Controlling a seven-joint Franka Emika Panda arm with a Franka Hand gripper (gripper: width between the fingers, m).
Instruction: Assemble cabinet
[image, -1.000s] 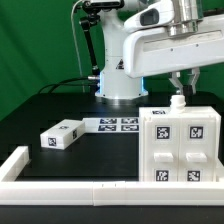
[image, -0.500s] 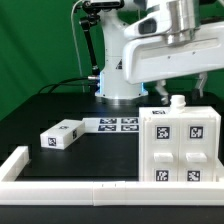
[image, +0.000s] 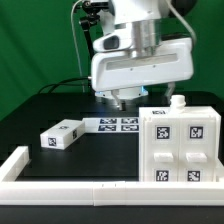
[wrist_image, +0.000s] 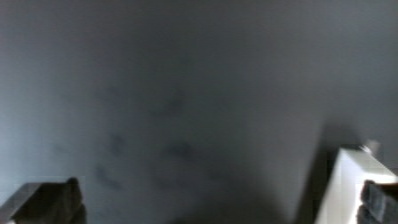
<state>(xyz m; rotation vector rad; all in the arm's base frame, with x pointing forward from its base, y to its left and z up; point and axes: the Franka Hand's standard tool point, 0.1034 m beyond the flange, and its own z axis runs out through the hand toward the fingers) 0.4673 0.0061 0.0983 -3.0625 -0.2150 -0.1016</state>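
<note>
**Gripper open beside the cabinet, nothing held**

We see the cabinet (image: 180, 146) standing upright on the black table (image: 40, 112). It is a white box with two tall tagged fronts facing the camera, side by side. A small white knob (image: 178, 101) sits on the cabinet's top.

The gripper (image: 120, 98) hangs to the exterior view's left of the cabinet, about level with the cabinet's top and not touching it. Its tips point down and are clear of the table. The arm's white body (image: 140, 62) fills the space above it, up and to the exterior view's left of the cabinet.

In the wrist view the gripper (wrist_image: 205, 195) shows its two fingers (wrist_image: 365, 188) spread wide. Dark table surface and part of a white object by the right finger show between them, so we log the jaws as apart and empty.

The marker board (image: 118, 124) lies flat just beside the cabinet on the exterior view's left, lower in the picture than the gripper. We cannot tell whether the gripper is straight over it.

A loose white block (image: 62, 133) with tags on three faces lies further from the cabinet on that same side, past the marker board and well apart from the cabinet.

The white border rail (image: 70, 185) runs in front of the cabinet along the near table edge. It turns a corner far to the cabinet's exterior-view left
</note>
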